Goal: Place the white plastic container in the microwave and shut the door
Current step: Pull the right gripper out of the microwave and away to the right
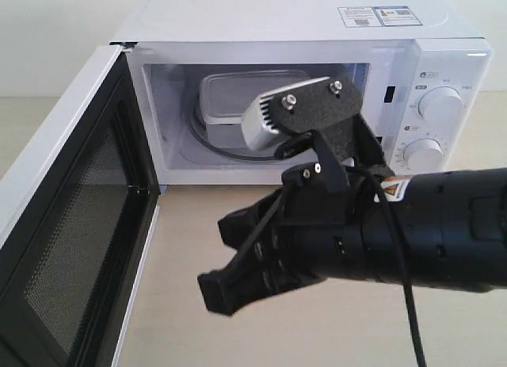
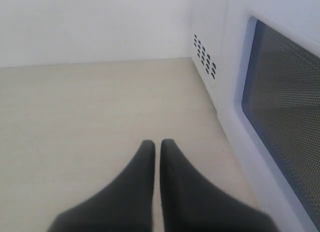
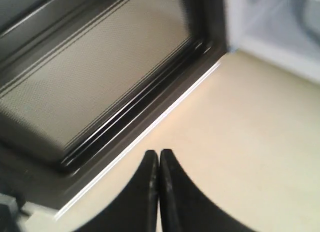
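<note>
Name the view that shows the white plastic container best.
The exterior view: the white plastic container sits inside the microwave, partly hidden by the right arm. The left wrist view misses it; the right wrist view shows only a blurred cavity corner.

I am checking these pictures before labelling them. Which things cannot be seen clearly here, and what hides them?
Exterior view: the right side of the white plastic container is behind the right arm's camera mount.
Exterior view: the lower end of the door is cut off by the picture's edge.
Exterior view: the sticker print on the microwave is too small to read.
Door handle: shown in no view.
</note>
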`<state>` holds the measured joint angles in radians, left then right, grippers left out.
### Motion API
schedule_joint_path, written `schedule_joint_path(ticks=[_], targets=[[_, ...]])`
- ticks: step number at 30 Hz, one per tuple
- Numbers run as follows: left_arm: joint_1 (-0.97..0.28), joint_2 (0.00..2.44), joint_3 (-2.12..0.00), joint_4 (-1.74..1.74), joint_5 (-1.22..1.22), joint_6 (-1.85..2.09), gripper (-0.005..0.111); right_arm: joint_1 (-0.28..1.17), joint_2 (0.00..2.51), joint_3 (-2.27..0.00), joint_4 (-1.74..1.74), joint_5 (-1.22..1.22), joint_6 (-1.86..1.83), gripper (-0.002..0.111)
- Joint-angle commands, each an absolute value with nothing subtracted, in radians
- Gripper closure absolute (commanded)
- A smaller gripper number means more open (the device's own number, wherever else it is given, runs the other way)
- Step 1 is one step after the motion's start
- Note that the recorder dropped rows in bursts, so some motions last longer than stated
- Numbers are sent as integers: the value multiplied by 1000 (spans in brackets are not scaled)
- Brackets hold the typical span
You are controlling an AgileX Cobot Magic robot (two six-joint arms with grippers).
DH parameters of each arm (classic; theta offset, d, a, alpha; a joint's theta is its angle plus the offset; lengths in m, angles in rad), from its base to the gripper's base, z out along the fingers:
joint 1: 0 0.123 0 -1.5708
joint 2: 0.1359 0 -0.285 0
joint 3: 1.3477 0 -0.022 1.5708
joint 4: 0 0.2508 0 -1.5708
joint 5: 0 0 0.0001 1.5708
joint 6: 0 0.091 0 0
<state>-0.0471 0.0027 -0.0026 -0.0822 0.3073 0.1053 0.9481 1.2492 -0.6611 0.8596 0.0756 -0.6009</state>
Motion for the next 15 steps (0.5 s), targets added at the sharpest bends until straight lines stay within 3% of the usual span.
schedule_joint_path(ticks=[1, 15], targets=[[-44, 0, 0, -91, 306, 98, 102, 952, 1219, -657, 858, 226, -611, 108], [-44, 0, 0, -91, 306, 98, 102, 952, 1219, -657, 860, 312, -597, 108]])
